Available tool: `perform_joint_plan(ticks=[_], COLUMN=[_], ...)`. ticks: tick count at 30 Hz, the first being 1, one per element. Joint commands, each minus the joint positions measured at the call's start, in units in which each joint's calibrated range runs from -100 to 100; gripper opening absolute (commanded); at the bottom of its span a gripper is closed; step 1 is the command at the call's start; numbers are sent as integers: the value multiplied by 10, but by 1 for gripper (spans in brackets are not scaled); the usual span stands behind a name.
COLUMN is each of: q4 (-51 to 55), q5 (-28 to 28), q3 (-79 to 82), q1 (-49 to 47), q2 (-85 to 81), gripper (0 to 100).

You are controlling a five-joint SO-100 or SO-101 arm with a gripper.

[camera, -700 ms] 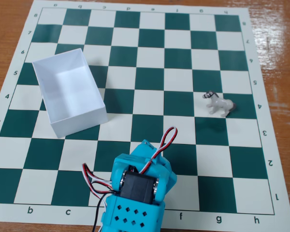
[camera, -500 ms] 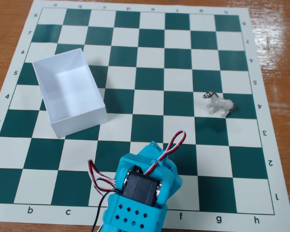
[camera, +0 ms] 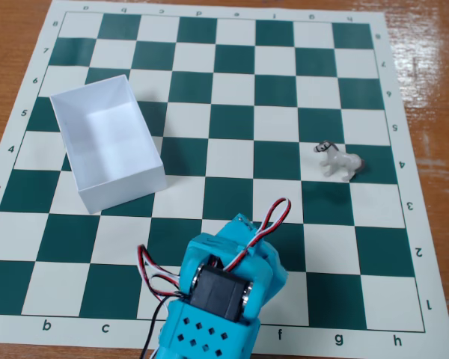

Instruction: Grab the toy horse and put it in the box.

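White and glossy, the toy horse (camera: 338, 159) is standing at the right of the frame, well apart from the empty box (camera: 108, 142) at upper left, so nothing is done yet, while the blue end effector (camera: 243, 224), its opening hidden, is moving at bottom centre.

Wooden table (camera: 426, 45), reddish-brown, seen from above in the fixed view. A green-and-white chessboard mat (camera: 232, 161) lies flat on it and covers most of the surface; bare wood shows along the left, right and top edges. The mat's border carries letters and numbers. On the mat: an open white box (camera: 108, 142), upper left, set askew to the squares; a small white horse (camera: 338, 159), right of centre, standing upright, well apart from the box.
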Motion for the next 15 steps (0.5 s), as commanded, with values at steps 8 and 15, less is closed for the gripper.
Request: perform_joint_plan(ticks=[8,15], q4=[-223,-257], q5=[9,-4], q3=[-144,-287], q1=[32,45], q2=[151,318], gripper=[0,0])
